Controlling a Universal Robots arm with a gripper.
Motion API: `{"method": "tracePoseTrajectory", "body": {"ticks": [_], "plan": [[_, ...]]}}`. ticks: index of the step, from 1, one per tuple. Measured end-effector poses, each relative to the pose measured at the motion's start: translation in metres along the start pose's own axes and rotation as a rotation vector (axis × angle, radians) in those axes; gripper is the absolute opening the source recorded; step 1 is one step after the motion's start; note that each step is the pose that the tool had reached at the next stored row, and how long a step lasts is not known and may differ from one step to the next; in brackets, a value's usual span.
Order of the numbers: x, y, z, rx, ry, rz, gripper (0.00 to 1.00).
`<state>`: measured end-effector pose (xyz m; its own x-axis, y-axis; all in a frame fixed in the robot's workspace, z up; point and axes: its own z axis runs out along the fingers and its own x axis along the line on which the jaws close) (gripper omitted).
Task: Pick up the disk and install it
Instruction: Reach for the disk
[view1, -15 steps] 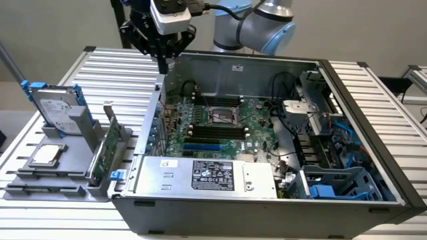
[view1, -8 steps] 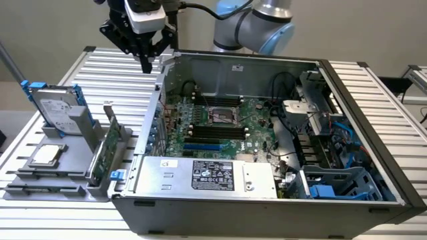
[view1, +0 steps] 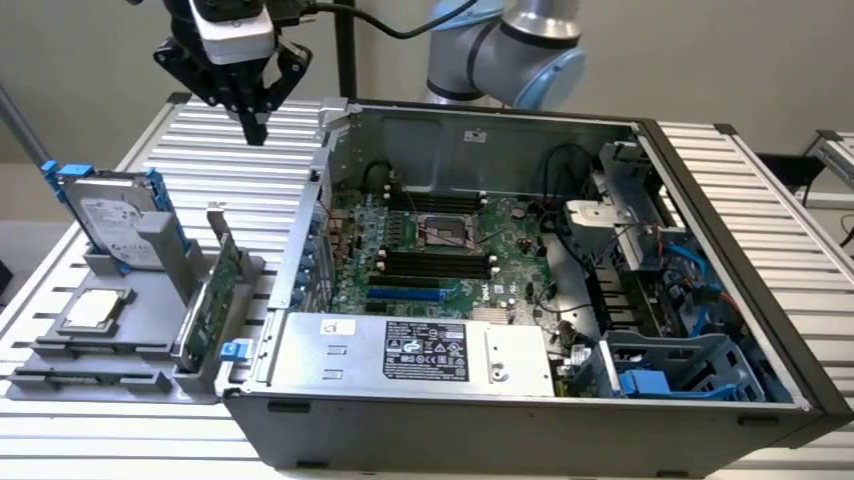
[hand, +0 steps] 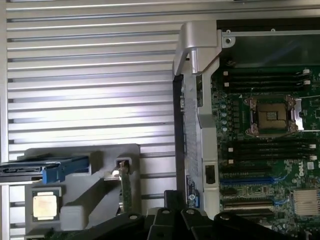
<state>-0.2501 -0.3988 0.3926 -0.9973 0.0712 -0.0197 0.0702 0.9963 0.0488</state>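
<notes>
Disk (view1: 118, 225) stands unpicked in its grey holder (view1: 134, 342), at the exterior view's left. Gripper (view1: 254, 128) hovers farther back, jaws together, empty.

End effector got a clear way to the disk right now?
Probably yes: the disk stands upright in its grey holder, top edge bare, nothing above it. The end effector is shut, though.

Room above disk (view1: 114, 222), green card (view1: 214, 292) beside — case wall (view1: 324, 150) beyond
</notes>
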Motion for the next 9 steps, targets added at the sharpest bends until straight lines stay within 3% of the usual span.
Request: {"method": "tracePoseTrajectory", "body": {"ticks": [9], "plan": [[0.041, -0.0029, -0.001, 0.0001, 0.0, 0.0, 0.11]]}}
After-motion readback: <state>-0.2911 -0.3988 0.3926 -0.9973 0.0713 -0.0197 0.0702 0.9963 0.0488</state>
